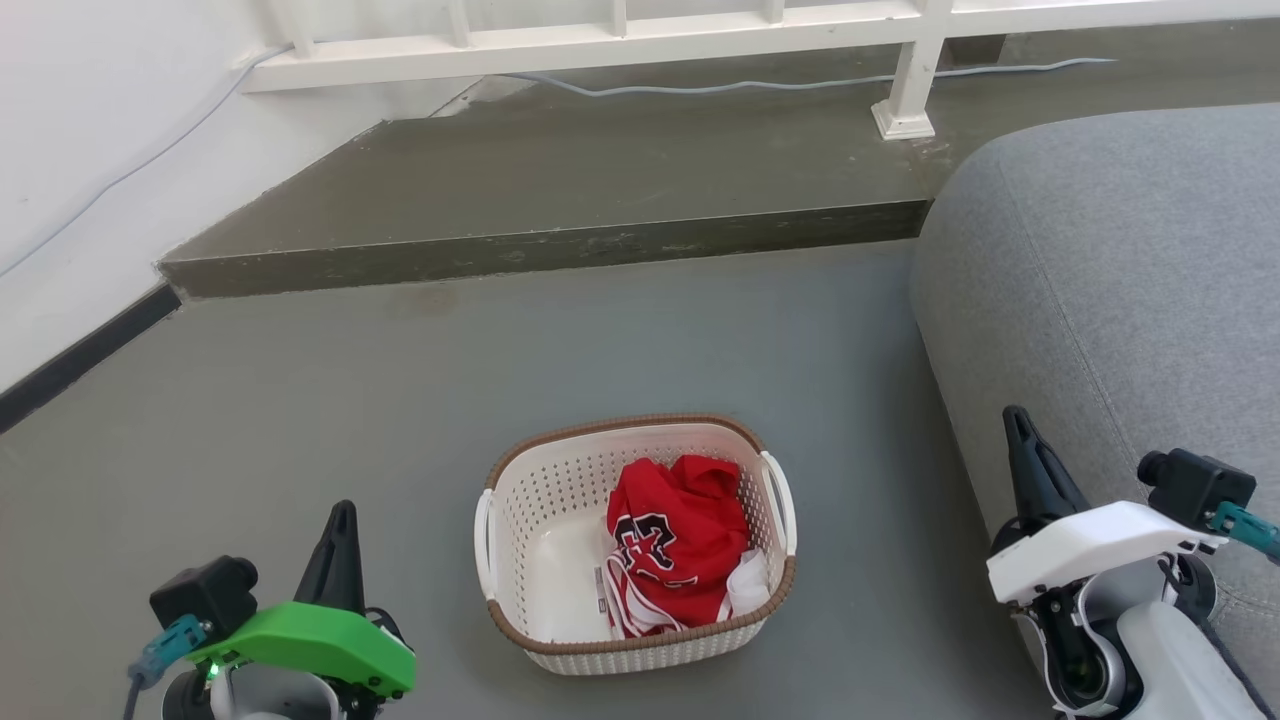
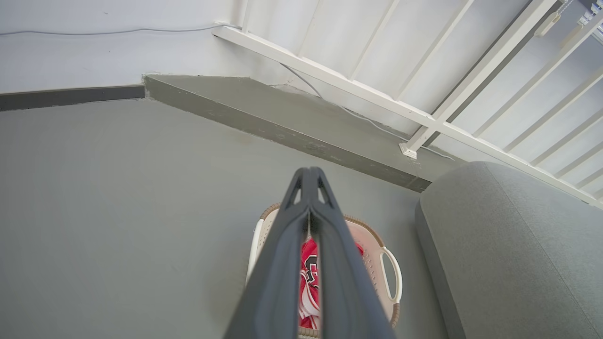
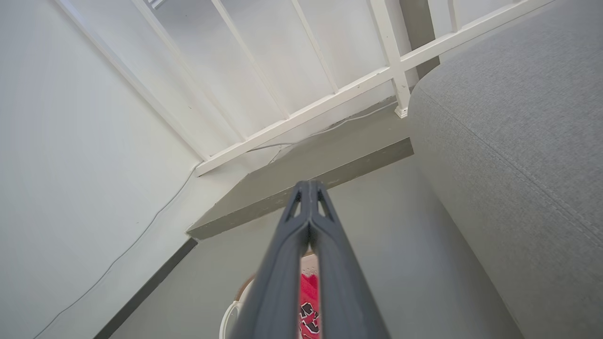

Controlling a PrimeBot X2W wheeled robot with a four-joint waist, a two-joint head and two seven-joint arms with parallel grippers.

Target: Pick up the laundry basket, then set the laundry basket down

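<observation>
Grey floor [image 1: 300,400] — laundry basket [image 1: 545,500] midway between left gripper [image 1: 342,512] and right gripper [image 1: 1017,415]

The basket [image 1: 515,520] is smooth cream plastic with holes, its rim brown and woven-looking. Inside it lies red cloth [image 1: 680,540]. Right of the basket, the sofa [image 1: 1120,280] is matt grey fabric. The floor [image 1: 300,400] is matt.

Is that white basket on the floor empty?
No, a crumpled red garment with black-and-white lettering lies inside the laundry basket, toward its right side.
</observation>
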